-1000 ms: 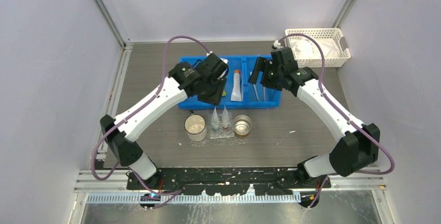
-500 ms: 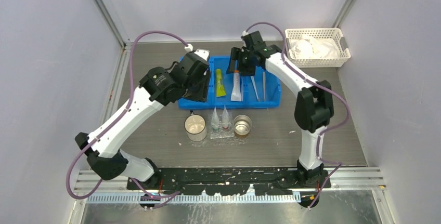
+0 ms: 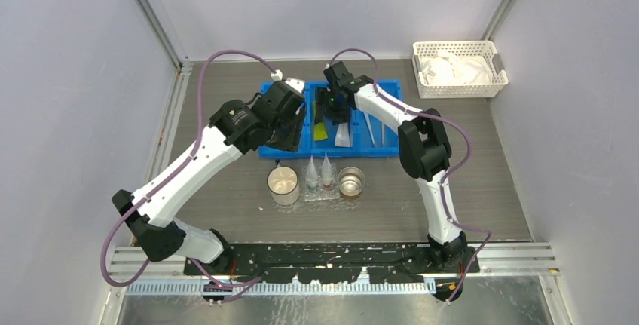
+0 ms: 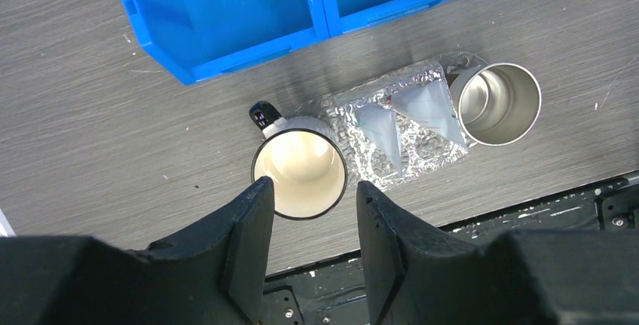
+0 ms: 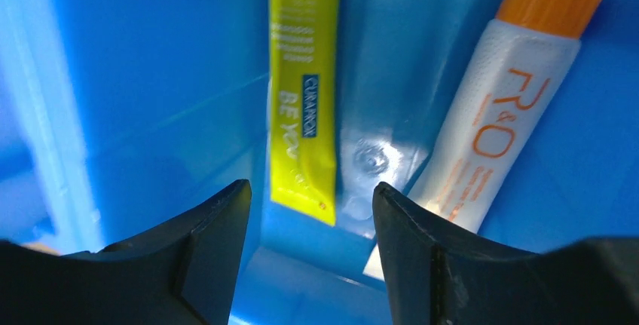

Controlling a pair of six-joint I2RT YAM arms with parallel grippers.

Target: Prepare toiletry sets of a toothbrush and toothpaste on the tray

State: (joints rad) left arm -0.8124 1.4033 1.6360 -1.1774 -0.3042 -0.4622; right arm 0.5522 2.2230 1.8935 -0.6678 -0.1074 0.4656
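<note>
- Right arm has swung left across the blue bin. The right gripper is now over the middle compartment, jaws apart above the yellow sachet, gripping nothing.
- Left gripper is released and empty, above the mug.
- Tray sits between the mug and the steel cup, with two cone-tipped items in it.

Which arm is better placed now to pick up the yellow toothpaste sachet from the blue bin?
Right. The right gripper hangs open just above the yellow sachet in the blue bin, and its wrist view shows the sachet's end between its fingers. The left gripper points at the white mug instead.
</note>
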